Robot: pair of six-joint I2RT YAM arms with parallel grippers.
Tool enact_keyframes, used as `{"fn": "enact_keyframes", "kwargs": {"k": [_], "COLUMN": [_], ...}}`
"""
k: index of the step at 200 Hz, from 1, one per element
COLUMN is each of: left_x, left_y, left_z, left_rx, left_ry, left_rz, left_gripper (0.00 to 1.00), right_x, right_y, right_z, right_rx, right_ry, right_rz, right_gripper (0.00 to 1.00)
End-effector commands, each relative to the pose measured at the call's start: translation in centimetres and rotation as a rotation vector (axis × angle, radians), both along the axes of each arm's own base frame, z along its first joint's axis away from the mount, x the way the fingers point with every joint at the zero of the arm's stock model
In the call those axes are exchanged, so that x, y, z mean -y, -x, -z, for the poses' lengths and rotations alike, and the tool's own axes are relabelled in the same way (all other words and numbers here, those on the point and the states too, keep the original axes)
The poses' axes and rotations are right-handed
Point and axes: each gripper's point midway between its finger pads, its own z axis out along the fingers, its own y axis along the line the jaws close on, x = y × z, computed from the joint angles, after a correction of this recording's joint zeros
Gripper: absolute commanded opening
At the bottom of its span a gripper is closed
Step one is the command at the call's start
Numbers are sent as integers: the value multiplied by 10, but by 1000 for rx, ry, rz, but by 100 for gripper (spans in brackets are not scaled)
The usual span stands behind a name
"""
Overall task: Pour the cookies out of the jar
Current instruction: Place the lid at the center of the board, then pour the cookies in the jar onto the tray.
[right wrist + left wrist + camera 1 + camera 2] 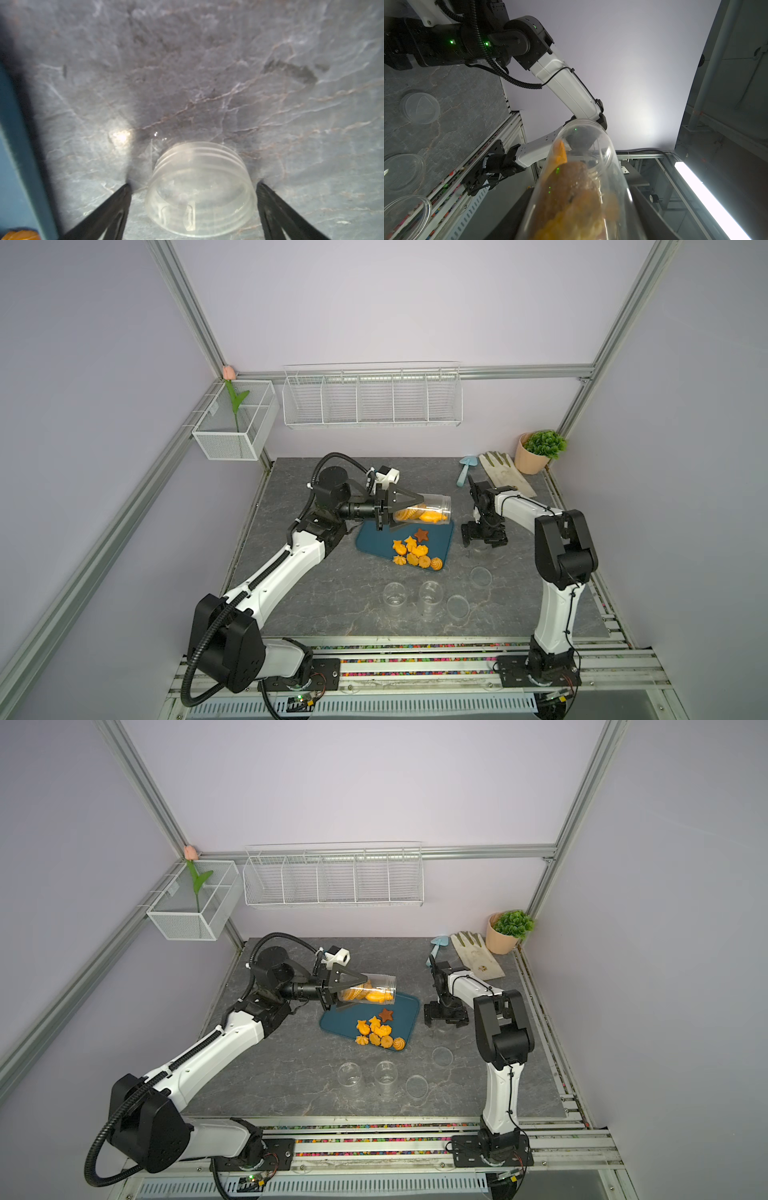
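Fingers of the right arm [270, 199] stand spread wide just above the table [207, 62], with a clear lid [199, 187] lying between them; neither seems to press on it. They sit just off the right side of the blue tray [374, 543]. The left fingers [409, 497] are clenched on the jar [440, 504], held on its side above the tray's far end with its open mouth toward the table's right edge.

Nearest the front edge stand two empty clear jars [394, 598] with two loose lids [458, 606] to their right. Mid-table, about eight cookies [415, 551] lie on the tray's near half, a brown star [422, 534] among them. Several more sit inside the jar. At the far right corner are a blue trowel [465, 470], a glove [505, 475] and a potted plant [536, 452].

By my reading the pour has yet to begin: the lid is off but the load is still inside. The mouth likely needs tipping lower to free the cookies.

No brand or label is readable; a small mark on the glove is too small to make out.
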Motion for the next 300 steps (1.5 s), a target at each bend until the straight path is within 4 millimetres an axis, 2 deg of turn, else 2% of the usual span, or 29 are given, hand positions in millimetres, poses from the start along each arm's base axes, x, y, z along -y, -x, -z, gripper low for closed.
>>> {"fn": "enact_keyframes", "kwargs": {"k": [1,38,74,96,149,155,182,244,257,262,300], "left_x": [0,1,3,4,8,9,11,6,5,6,5], "left_y": [-2,-4,-8,-11,-21,-22,-26,-37,-38,-38,-39], "left_z": [-8,-7,-4,1,14,16,24,44,49,50,63], "left_rx": [21,22,25,26,23,23,13,-14,-17,-15,-20], "left_ry": [19,20,22,27,74,79,95,98,95,95,89], "left_rz": [1,2,-4,-8,-14,-14,-12,-31,-30,-27,-24], "left_gripper": [59,59,59,59,60,60,60,59,60,60,61], "right_x": [-5,-10,-14,-16,-15,-15,-18,-52,-53,-54,-56], "right_y": [5,-10,-20,-18,-3,6,16,39,45,48,64], "right_z": [13,-20,-71,-100,-154,-156,-174,-213,-215,-215,-214], "right_rx": [-37,59,190,247,347,325,341,360,360,354,341], "right_ry": [-44,-83,-118,-150,-195,-197,-234,-498,-514,-518,-559], "right_rz": [8,2,-5,-11,-17,-18,-23,-5,-4,-6,-22], "right_gripper": [94,94,94,94,94,94,94,93,93,89,89]}}
